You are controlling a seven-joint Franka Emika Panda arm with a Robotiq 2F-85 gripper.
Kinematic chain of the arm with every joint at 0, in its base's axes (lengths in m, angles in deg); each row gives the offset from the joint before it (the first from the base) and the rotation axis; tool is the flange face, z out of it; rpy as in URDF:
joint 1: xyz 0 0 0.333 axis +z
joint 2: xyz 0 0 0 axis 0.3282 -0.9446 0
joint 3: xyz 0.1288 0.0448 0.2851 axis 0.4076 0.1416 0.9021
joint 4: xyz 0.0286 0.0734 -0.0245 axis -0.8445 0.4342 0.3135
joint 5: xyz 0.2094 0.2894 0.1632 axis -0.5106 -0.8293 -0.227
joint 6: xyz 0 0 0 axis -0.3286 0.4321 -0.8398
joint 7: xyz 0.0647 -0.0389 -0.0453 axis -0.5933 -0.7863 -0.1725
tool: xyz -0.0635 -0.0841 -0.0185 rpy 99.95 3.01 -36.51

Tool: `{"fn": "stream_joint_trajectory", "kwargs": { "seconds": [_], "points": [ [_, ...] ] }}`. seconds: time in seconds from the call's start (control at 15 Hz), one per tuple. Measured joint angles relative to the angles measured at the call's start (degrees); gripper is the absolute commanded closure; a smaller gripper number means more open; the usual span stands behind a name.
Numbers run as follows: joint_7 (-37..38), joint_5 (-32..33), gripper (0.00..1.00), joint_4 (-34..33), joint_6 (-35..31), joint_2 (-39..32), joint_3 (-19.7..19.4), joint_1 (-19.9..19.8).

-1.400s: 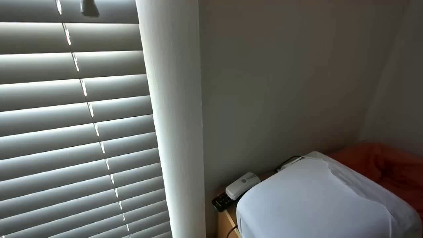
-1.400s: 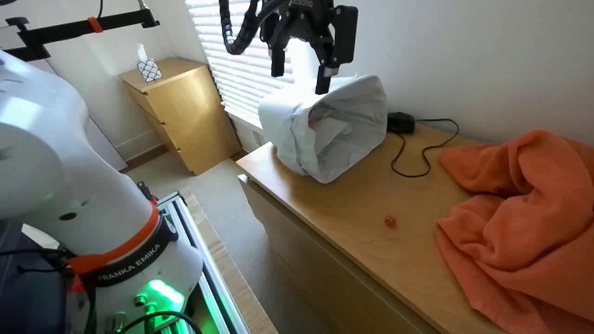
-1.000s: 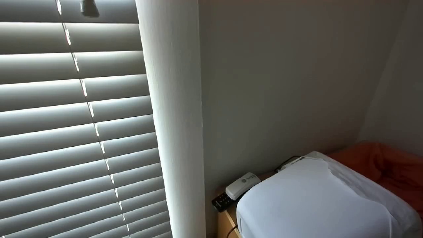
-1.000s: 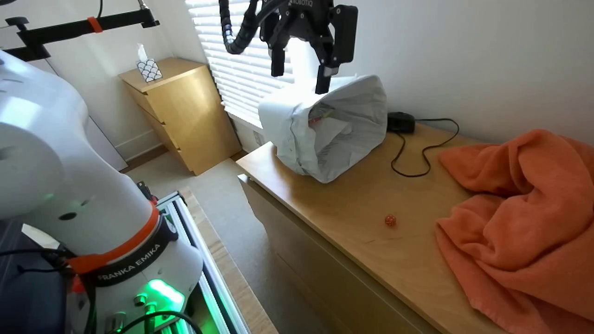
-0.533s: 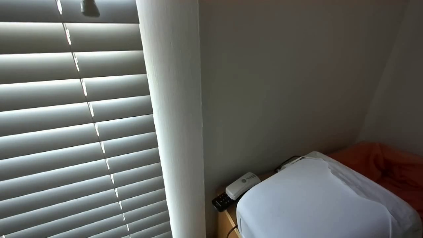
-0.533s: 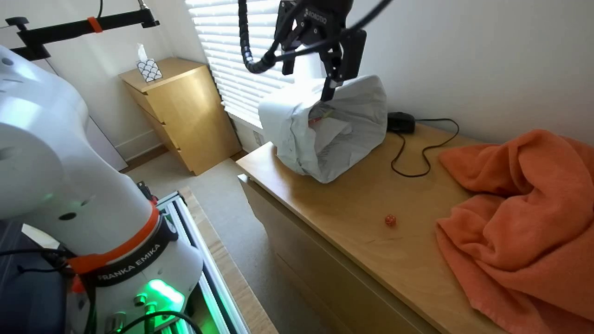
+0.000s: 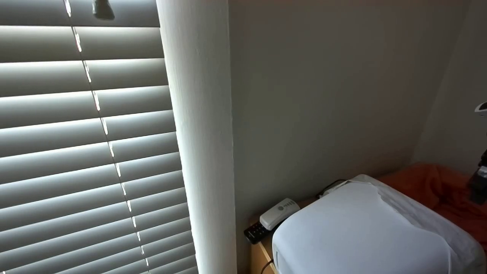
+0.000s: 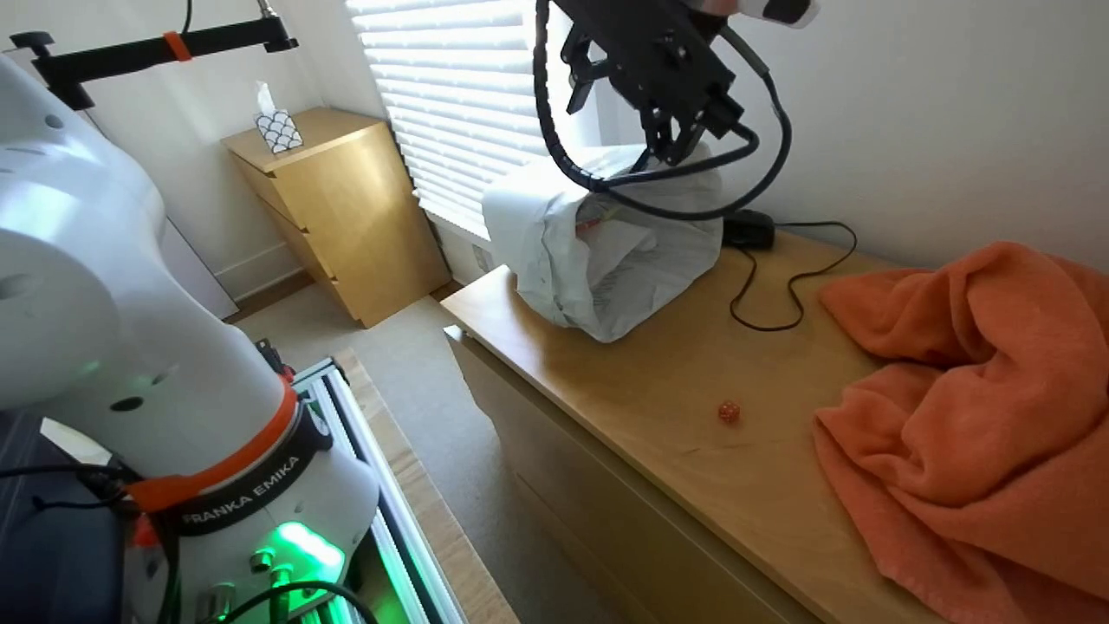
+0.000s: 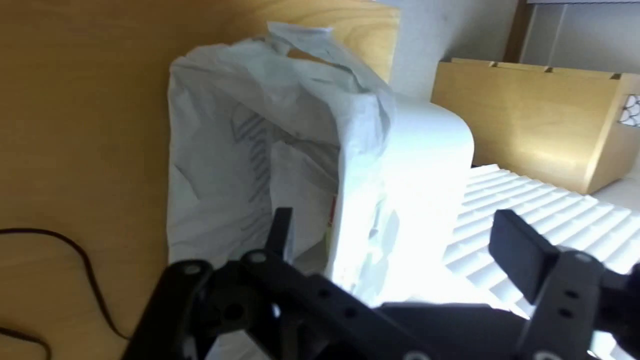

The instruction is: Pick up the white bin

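The white bin point(image 8: 524, 204) lies on its side on the wooden dresser, its open mouth with a thin liner bag point(image 8: 658, 260) facing the towel side. Its smooth body also shows in an exterior view point(image 7: 357, 236). My gripper point(image 8: 609, 130) is above the bin's mouth, tilted. In the wrist view the gripper point(image 9: 399, 231) is wide open and empty, one finger point(image 9: 281, 230) over the mouth and one finger point(image 9: 520, 255) past the bin's outer side. The bin's upper wall point(image 9: 425, 150) shows between them. Whether a finger touches the bag cannot be told. A fingertip point(image 7: 478, 186) shows at an exterior view's right edge.
An orange towel point(image 8: 979, 416), a small red ball point(image 8: 729, 412) and a black adapter point(image 8: 749, 230) with cable lie on the dresser point(image 8: 658, 416). Remotes point(image 7: 279, 214) lie behind the bin. Window blinds point(image 8: 459, 95) and the wall are close by.
My gripper has moved toward the wall and tilted over, its hose swinging in front of the bin's mouth. A fingertip has entered an exterior view at the right. The bin has not moved.
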Motion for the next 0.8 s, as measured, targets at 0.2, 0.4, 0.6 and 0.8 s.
{"fn": "stream_joint_trajectory", "kwargs": {
  "seconds": [0.2,0.4,0.6,0.8],
  "points": [
    [-6.8,-7.2,0.0,-2.4,4.1,-5.0,0.3,-0.8],
    [-10.5,-11.8,0.0,-4.8,8.9,-10.0,1.1,-2.5],
    [-10.7,-14.2,0.0,-7.0,10.9,-14.3,2.1,-4.5],
    [-10.7,-15.2,0.0,-8.7,11.1,-17.5,3.2,-6.0]
  ]
}}
